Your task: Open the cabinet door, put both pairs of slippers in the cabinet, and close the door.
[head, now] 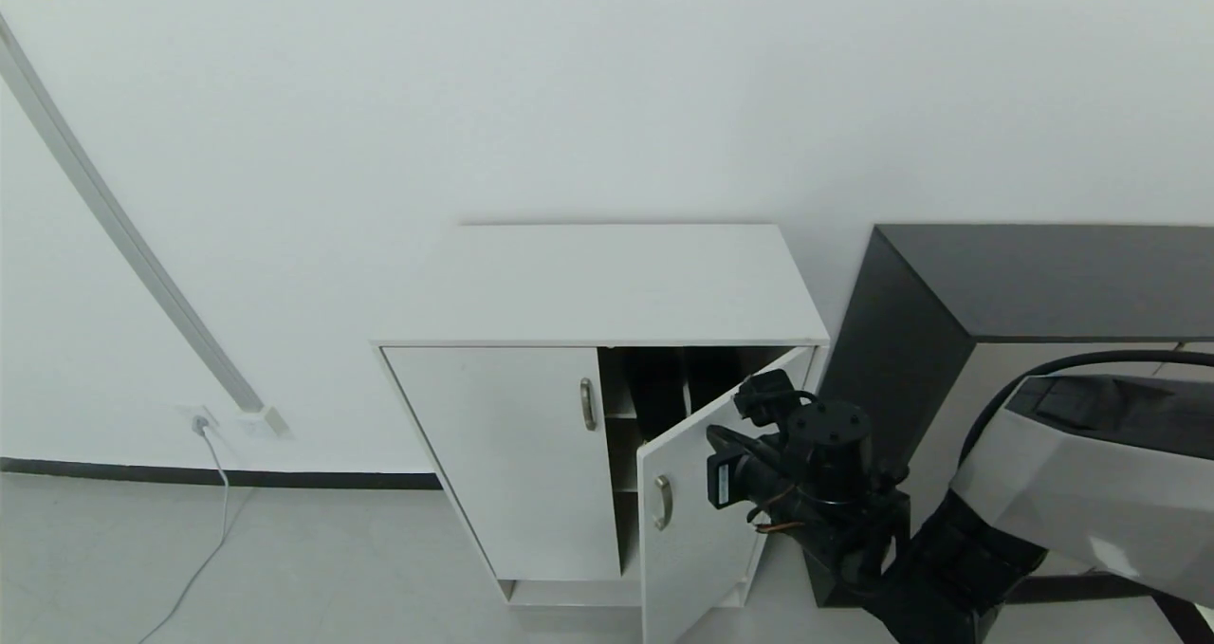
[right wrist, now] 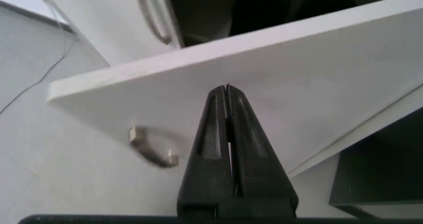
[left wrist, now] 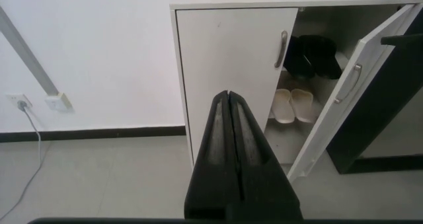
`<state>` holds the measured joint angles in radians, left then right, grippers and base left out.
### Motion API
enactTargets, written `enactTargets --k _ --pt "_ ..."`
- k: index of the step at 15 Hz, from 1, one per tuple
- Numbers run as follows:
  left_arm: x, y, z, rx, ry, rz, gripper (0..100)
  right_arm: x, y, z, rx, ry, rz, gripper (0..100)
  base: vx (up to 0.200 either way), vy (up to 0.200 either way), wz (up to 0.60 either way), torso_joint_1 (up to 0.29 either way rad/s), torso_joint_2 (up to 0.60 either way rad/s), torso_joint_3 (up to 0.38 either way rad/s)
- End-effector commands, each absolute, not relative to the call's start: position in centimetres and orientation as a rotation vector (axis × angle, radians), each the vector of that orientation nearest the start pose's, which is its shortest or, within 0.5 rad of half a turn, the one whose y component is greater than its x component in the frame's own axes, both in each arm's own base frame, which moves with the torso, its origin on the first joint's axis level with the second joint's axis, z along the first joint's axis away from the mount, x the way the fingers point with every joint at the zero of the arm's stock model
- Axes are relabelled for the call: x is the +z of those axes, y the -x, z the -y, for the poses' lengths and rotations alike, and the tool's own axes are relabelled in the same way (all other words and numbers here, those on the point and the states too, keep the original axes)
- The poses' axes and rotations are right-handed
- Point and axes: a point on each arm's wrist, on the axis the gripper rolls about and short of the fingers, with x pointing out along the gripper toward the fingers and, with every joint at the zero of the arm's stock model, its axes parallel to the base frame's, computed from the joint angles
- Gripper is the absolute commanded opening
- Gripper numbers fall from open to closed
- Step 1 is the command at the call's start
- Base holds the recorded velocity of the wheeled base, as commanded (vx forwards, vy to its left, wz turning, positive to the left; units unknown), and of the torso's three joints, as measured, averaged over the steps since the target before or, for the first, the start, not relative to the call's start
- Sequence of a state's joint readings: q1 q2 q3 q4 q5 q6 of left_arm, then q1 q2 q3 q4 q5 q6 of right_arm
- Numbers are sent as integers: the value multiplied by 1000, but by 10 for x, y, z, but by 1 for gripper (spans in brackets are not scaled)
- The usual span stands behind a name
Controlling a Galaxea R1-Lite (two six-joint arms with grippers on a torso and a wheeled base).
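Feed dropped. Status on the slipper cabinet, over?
Left gripper shut, empty, facing cabinet. Right gripper shut, at outer face of half-open door. Black slippers, white slippers inside. Nothing seen blocking.

In the cabinet (head: pixel 607 284) the top pair of slippers (left wrist: pixel 316 55) sits right above the bottom pair (left wrist: pixel 295 106), its open door (head: pixel 702 521) hangs at 5 o'clock, a tabletop (head: pixel 1043 274) is at 3 o'clock, and a wall socket (head: pixel 199 423) at 9 o'clock.

Blk desk (head: pixel 1043 279), socket (head: pixel 200 423) w/ cable (head: pixel 226 483)
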<state>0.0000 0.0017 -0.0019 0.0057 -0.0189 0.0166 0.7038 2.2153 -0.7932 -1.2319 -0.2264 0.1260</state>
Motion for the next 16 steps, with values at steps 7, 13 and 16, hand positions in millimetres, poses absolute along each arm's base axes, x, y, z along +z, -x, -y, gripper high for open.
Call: enactTargets --k 7,13,16 --pt "75 23 0 -18 -17 -6 0 48 -332 -249 418 -46 -187 0 0 0 0 0 0 0" --pt "75 23 0 -18 -15 -6 0 48 -352 -258 406 -56 -164 0 0 0 0 0 0 0" --pt "75 23 0 -18 -15 -6 0 51 -359 -260 401 -59 -158 0 0 0 0 0 0 0"
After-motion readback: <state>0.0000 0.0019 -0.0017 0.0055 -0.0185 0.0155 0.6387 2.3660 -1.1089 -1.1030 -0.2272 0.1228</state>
